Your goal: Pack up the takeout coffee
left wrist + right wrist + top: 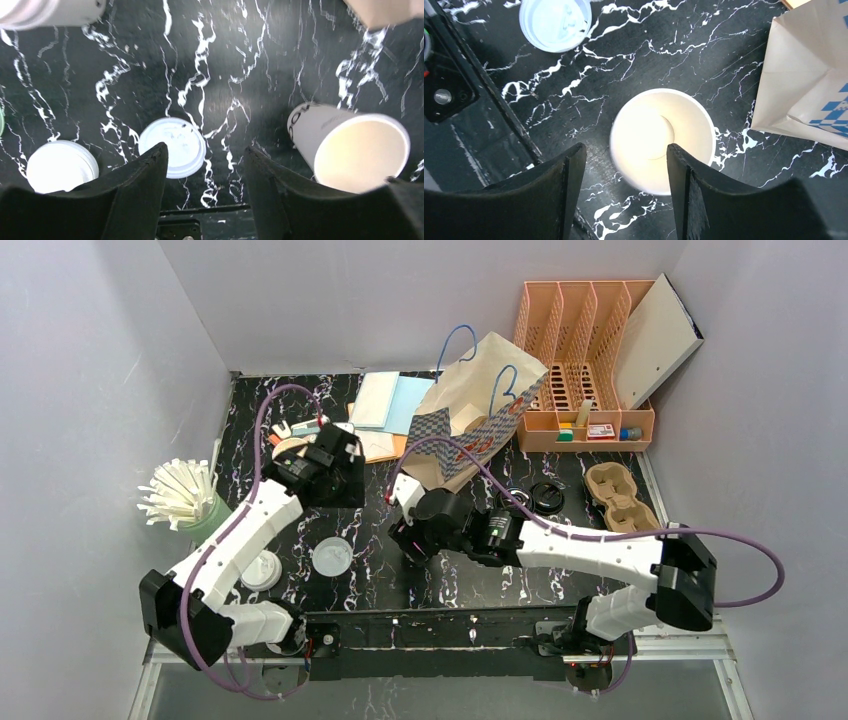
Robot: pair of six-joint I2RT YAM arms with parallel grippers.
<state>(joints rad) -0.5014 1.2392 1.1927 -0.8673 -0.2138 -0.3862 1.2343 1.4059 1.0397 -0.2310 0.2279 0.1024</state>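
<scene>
Black marble table (225, 75), cup (350, 147) lettering unreadable

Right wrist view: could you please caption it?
Open right hand above an upright pale paper cup beside a beige paper bag.

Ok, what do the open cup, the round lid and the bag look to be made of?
Open cup: probably paper, matte pale inside, rolled rim, round base seam showing.
Round lid: likely thin moulded plastic, faintly glossy bluish white, with raised relief.
Bag: paper, matte tan, sharp fold creases and blue printed checks.
</scene>
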